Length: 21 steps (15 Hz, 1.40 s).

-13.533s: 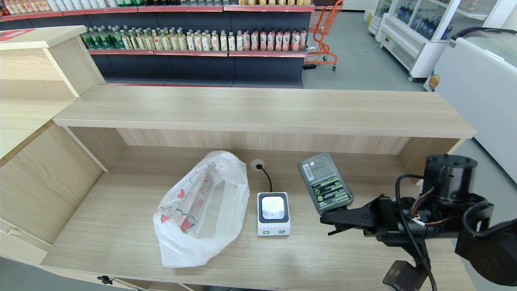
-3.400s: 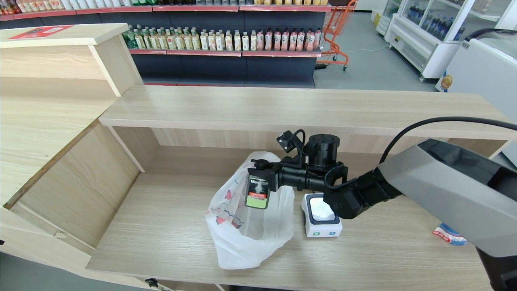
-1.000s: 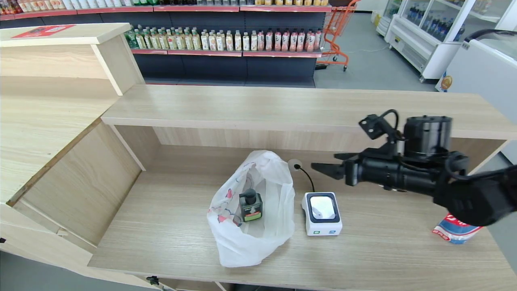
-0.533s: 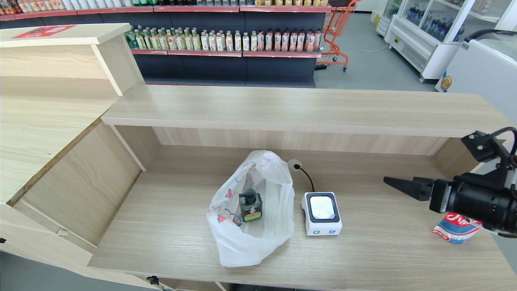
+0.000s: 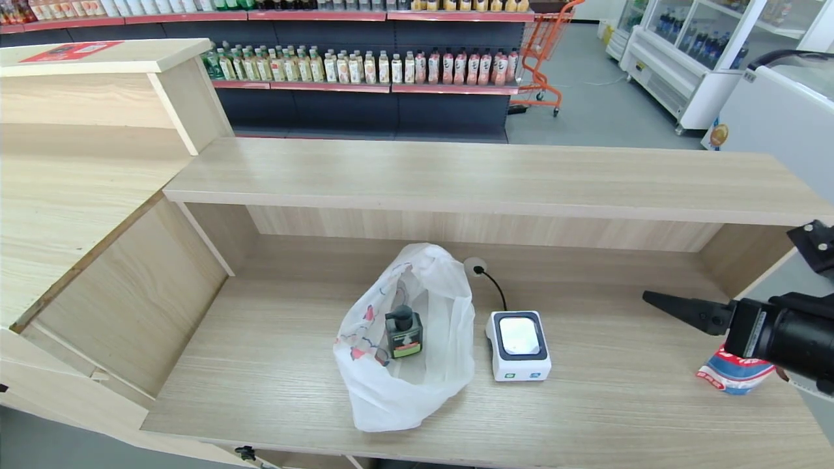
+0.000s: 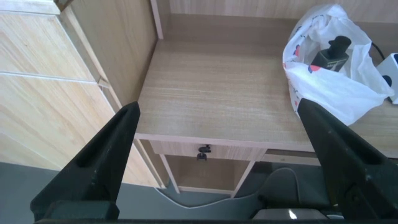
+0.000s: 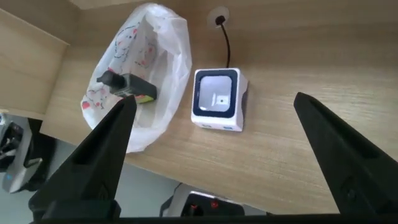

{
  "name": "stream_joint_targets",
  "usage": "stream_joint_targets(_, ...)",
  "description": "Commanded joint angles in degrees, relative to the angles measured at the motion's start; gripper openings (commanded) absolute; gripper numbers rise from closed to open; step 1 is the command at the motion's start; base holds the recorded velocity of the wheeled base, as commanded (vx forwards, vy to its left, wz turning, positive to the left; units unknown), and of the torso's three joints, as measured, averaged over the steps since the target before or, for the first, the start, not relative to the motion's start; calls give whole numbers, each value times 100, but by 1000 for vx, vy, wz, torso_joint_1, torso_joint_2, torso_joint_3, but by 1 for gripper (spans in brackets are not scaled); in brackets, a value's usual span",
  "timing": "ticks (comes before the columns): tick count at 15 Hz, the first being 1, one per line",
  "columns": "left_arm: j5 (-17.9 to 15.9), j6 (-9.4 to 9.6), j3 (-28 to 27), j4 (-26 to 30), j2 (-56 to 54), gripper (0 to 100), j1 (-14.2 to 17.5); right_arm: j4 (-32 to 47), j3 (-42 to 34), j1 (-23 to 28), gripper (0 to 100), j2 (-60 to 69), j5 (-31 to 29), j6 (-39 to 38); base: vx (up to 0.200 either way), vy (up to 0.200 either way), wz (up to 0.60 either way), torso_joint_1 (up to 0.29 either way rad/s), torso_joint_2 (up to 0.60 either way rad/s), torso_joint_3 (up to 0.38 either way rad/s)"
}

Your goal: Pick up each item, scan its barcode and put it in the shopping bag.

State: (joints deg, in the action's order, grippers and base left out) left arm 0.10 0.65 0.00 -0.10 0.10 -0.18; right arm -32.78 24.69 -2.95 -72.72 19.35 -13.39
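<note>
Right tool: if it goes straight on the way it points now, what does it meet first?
Probably the white square barcode scanner, framed between the open fingers of the right tool; the white plastic shopping bag lies beyond. Height is unclear, so it might pass over.

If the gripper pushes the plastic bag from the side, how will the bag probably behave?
The bag looks thin and crumpled, so it would probably cave in where pushed rather than slide as one piece. The bottle inside weighs down its middle, which may hold that part in place while the loose mouth folds over.
</note>
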Motion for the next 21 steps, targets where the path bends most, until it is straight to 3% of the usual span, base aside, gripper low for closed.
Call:
stream_joint_targets(1,-1,6,0,1,-1,100,1,343,133,93,100,205,-1,-191,0,-200,0,-2,2,12)
stream_joint_targets(4,-1,-3,0,1,-1,100,1,1459,493,93,100,706,8,-674,0,-200,0,7,4,2)
stream_joint_targets(9,-1,-29,0,1,-1,100,1,1995,599,93,100,1075,8,-701,0,-200,0,0,3,6)
stream_joint_targets(13,-1,-29,0,1,-1,100,9,3102,1152,31,100,1401,17,-1369,0,-200,0,4,-1,1)
stream_joint_targets(16,-1,-3,0,1,-1,100,1,3322,1214,49,100,1445,-27,-1500,0,-133,0,0,0,0)
stream_joint_targets(21,-1,-12,0,1,-1,100,1,4069,1434,49,100,1383,-1029,-2133,0,0,0,0,0,0)
